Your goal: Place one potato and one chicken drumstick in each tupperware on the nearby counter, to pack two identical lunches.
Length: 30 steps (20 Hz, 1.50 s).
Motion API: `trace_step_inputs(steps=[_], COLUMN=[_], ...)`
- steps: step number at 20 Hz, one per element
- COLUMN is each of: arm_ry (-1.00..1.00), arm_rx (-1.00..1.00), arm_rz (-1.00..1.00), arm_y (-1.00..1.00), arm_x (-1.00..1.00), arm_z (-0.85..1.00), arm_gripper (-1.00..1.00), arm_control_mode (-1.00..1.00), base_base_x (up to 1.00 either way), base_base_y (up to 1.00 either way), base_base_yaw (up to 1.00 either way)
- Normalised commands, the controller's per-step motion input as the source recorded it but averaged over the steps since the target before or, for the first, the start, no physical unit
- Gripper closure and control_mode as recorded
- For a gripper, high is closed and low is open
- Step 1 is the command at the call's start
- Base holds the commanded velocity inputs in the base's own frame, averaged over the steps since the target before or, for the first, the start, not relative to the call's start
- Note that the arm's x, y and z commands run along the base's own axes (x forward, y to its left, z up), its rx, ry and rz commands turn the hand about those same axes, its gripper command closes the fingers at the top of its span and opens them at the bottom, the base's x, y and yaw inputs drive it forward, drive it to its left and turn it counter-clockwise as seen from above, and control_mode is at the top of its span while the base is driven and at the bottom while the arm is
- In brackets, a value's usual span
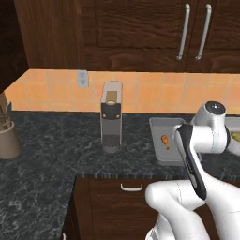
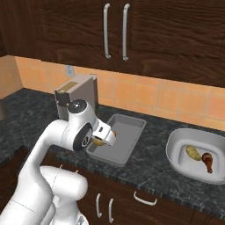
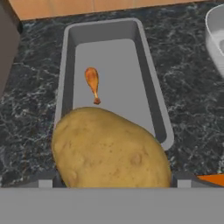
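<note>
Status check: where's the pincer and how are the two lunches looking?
Pincer grips potato over grey tray. Tray holds one drumstick. White dish already packed: potato, drumstick. No obstruction.

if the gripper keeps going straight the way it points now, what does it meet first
Probably the floor of the grey tray, near the drumstick. The gripper holds a potato above the tray's near end; depth is unclear.

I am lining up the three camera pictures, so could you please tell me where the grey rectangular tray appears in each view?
Left base view: grey tray at right of centre, partly behind the arm.
Right base view: tray at the middle, right of the wrist.
Hand view: tray runs up the centre, above the held potato.
Shared landmark: the coffee machine, beside the tray.
</note>
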Motion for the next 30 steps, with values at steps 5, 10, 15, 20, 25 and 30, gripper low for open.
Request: trace_step_inputs(steps=[5,10,15,20,25,30], arm_ry=[0.12,0.11,0.05,0.06,0.07,0.06], arm_rx=[0.09,0.2,0.05,0.0,0.0,0.0], arm_rz=[-0.41,-0.19,0.0,0.0,0.0,0.0], arm_y=[-0.09,-0.51,-0.11,-0.04,-0.18,-0.28], arm_x=[0.41,0.72,0.95,0.74,0.52,0.39], arm_z=[-0.31,-0.37,-0.43,-0.39,-0.33,-0.4], arm_gripper=[1.0,1.0,1.0,1.0,1.0,1.0], arm_control_mode=[-1.0,-1.0,-1.0,-1.0,-1.0,-1.0], base_base_x=[0.0,0.0,0.0,0.0,0.0,0.0], base_base_y=[0.0,0.0,0.0,0.0,0.0,0.0], base_base_yaw=[0.0,0.0,0.0,0.0,0.0,0.0])
